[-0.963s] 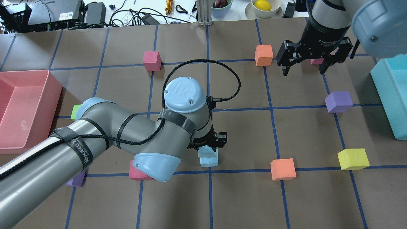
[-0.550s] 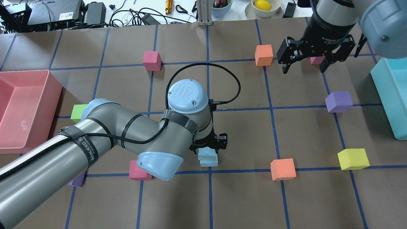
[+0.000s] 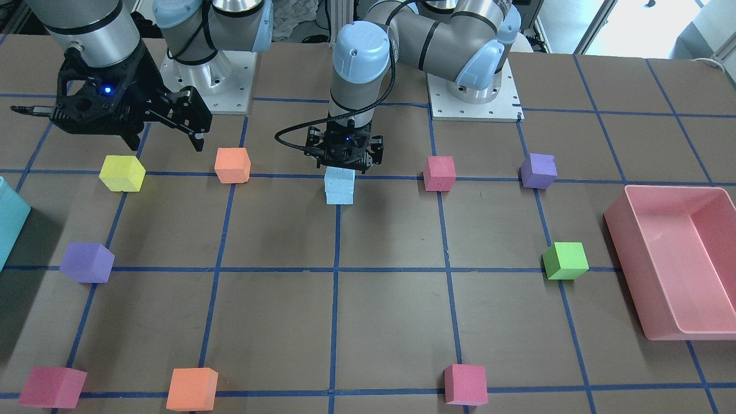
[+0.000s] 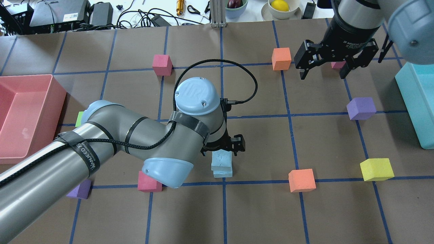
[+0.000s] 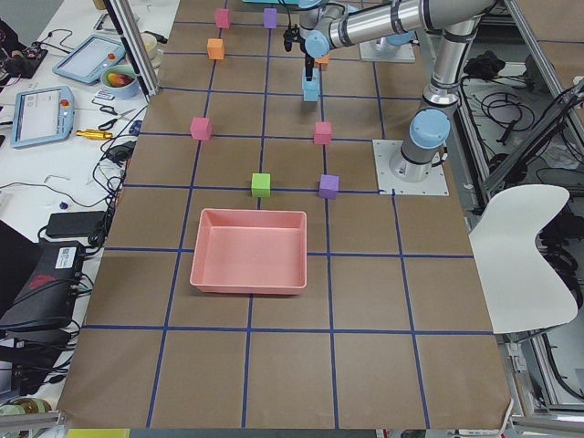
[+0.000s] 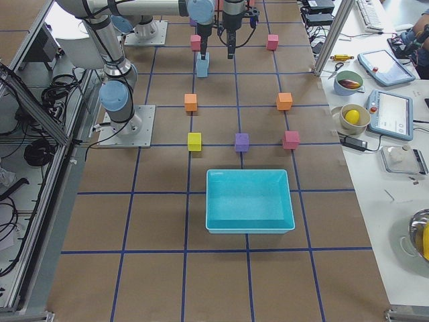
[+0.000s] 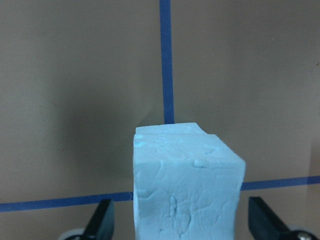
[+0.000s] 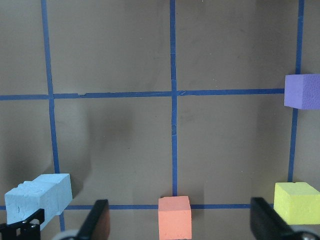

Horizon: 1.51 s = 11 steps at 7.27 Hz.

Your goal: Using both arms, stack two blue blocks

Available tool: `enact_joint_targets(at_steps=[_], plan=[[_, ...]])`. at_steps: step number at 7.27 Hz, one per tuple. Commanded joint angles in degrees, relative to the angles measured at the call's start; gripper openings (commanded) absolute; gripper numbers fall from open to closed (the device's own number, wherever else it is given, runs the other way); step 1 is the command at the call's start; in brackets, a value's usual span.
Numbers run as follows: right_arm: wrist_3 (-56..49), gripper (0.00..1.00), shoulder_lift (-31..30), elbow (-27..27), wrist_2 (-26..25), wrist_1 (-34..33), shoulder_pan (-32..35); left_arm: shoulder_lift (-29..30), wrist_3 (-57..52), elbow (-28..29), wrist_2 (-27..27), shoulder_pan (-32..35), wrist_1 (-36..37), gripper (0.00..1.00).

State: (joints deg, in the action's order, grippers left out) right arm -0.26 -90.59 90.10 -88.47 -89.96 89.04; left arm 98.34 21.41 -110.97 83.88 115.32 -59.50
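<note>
Two pale blue blocks stand stacked near the table's middle: the top blue block rests on the lower blue block, slightly offset. The stack also shows in the front-facing view and in the right wrist view. My left gripper is open just above the stack. In the left wrist view the top block sits between the fingers, with a gap on each side. My right gripper is open and empty, high over the far right of the table.
Loose cubes lie around: orange, yellow, purple, orange, pink, pink, green. A pink bin is at the left edge and a teal bin at the right.
My left gripper has risen slightly off the stack, so more of the top blue block shows. My right gripper has barely moved.
</note>
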Motion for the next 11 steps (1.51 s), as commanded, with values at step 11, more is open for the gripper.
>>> enact_joint_targets(at_steps=[11], plan=[[0.3, 1.0, -0.2, 0.0, -0.3, -0.5, 0.0, -6.5, -27.0, 25.7, 5.2, -27.3, -31.0, 1.0]])
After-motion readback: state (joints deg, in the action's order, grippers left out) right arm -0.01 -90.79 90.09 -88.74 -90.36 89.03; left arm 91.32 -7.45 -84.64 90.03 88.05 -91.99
